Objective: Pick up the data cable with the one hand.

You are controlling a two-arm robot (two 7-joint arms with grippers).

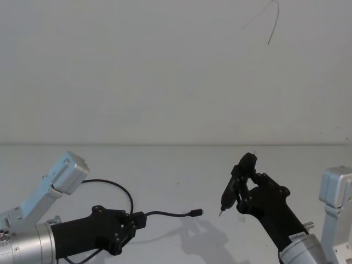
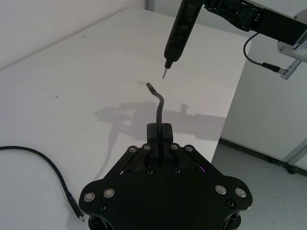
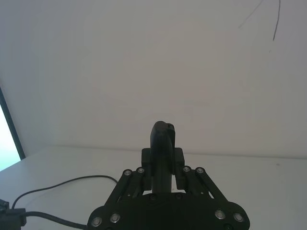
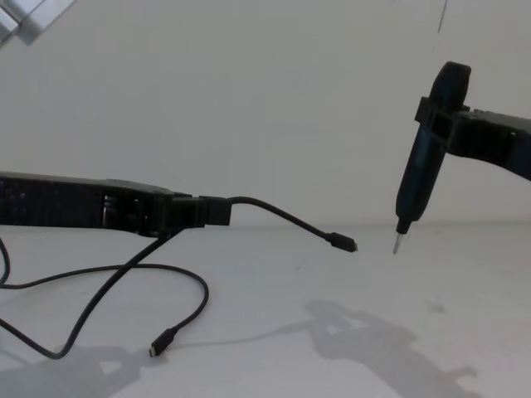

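Note:
My left gripper [image 1: 137, 221] is shut on the data cable [image 1: 168, 214], a thin black cord. A short length sticks out past the jaws and ends in a slim plug [image 1: 196, 212] held above the table. In the chest view the left gripper [image 4: 207, 211] holds the cable [image 4: 282, 217] level. The rest of the cord loops down to a loose plug [image 4: 162, 342] lying on the table. My right gripper [image 1: 242, 190] is shut on a black pen-shaped tool [image 1: 231, 190], whose metal tip [image 4: 396, 242] hangs just right of the raised plug [image 4: 340, 242].
The white table [image 1: 176, 165] runs back to a plain white wall. In the left wrist view the table's right edge [image 2: 230, 110] drops to the floor. A thin dark line [image 1: 273, 22] marks the wall high up.

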